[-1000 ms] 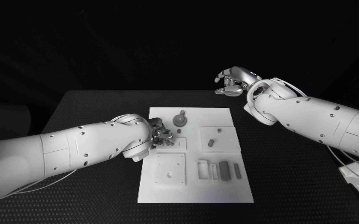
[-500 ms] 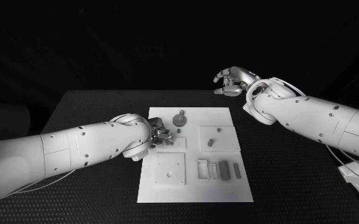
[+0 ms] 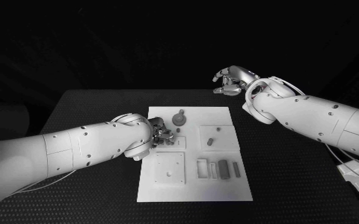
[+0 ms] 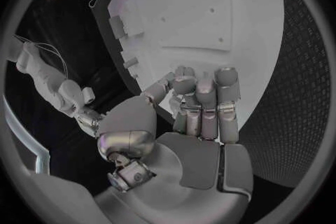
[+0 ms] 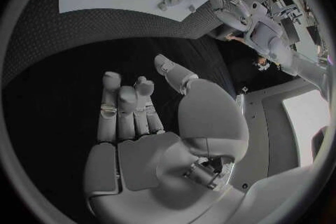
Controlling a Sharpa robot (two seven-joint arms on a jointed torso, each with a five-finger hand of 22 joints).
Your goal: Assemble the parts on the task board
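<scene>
Task board [image 3: 224, 115] mid-assembly: several parts [image 3: 224, 170] loose on the board, left hand [image 3: 162, 135] fingers curled at its edge, grasp unclear; right hand [image 3: 230, 83] lifted, half-curled, holding nothing.

Dim room, black backdrop; task board [image 3: 196, 156] glares white, soft shadows. Wrist views fisheye-warped, dark vignette at rims.

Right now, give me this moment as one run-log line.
left hand: fingers curled, at task board left edge, hold unclear | right hand: raised beyond board, holds nothing | grey parts: on board
</scene>
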